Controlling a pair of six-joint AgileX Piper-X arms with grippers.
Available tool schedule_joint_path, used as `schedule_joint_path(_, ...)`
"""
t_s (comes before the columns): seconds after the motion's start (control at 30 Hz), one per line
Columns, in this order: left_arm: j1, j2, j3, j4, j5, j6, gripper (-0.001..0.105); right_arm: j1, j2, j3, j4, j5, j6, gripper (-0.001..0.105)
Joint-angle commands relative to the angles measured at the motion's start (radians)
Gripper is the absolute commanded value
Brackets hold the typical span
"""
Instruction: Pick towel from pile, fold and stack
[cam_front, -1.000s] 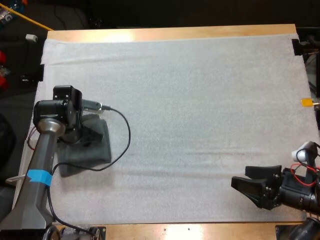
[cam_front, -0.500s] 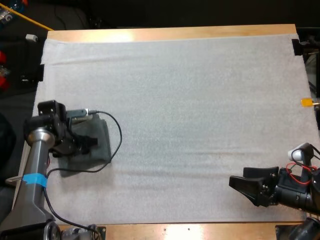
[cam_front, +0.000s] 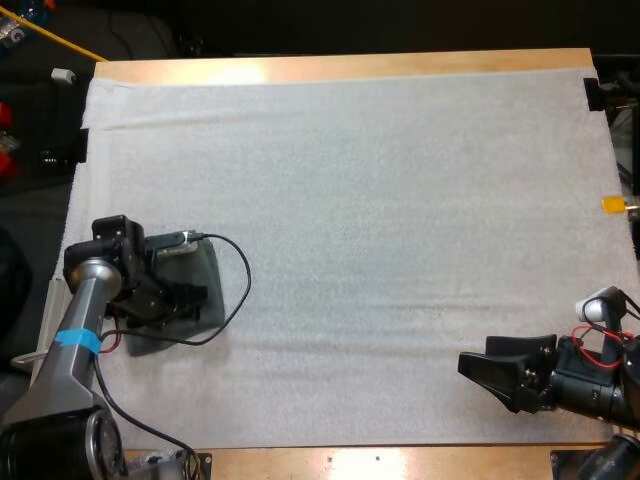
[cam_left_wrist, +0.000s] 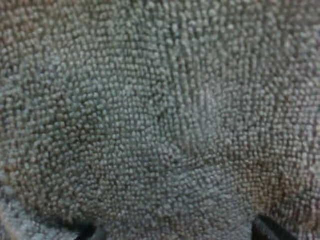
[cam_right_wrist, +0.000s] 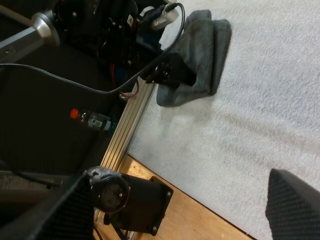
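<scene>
A folded dark grey-green towel stack (cam_front: 205, 265) lies at the left edge of the white mat (cam_front: 380, 200). My left gripper (cam_front: 176, 297) is down on top of it. In the left wrist view the towel's looped pile (cam_left_wrist: 160, 115) is pressed close, and my left gripper (cam_left_wrist: 180, 232) has its two fingertips (cam_left_wrist: 270, 230) set wide apart on the cloth, gripping nothing. The right wrist view shows the stack (cam_right_wrist: 205, 50) far off with the left gripper resting on its near end. My right gripper (cam_front: 476, 352) hovers open over the mat's front right, fingers (cam_right_wrist: 295, 205) spread with nothing between them.
The left arm's black cable (cam_front: 243, 285) loops over the mat just right of the towel. Beside the table's left edge the right wrist view shows an aluminium rail (cam_right_wrist: 125, 135) and a bottle (cam_right_wrist: 92, 119) below. The wooden front edge (cam_front: 380, 462) is near the right gripper.
The left gripper has shifted toward the table's front and settled lower onto the towel stack, flattening it. The right gripper has hardly moved.
</scene>
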Motion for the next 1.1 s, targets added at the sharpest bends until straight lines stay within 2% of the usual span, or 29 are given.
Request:
schedule_joint_path(0.0, -0.002, 0.004, -0.010, -0.003, 0.030, -0.009, 0.059, 0.004, -0.002, -0.003, -0.007, -0.009, -0.002, 0.070)
schedule_joint_path(0.23, -0.002, 0.004, -0.136, -0.006, 0.044, -0.024, 0.059, 0.004, -0.002, -0.003, -0.007, -0.009, -0.002, 0.070)
schedule_joint_path(0.33, -0.002, 0.004, -0.159, -0.045, 0.049, -0.028, 0.059, 0.004, -0.002, -0.003, -0.007, -0.009, -0.002, 0.070)
schedule_joint_path(0.63, -0.002, 0.056, -0.160, -0.167, 0.047, -0.074, 0.059, 0.004, -0.002, -0.003, -0.007, -0.009, -0.002, 0.070)
schedule_joint_path(0.83, -0.002, 0.145, -0.160, -0.152, 0.047, -0.074, 0.059, 0.004, -0.002, -0.003, -0.007, -0.009, -0.002, 0.070)
schedule_joint_path(1.07, -0.002, 0.136, -0.180, -0.127, 0.047, -0.069, 0.059, 0.004, -0.002, -0.003, -0.007, -0.006, -0.002, 0.070)
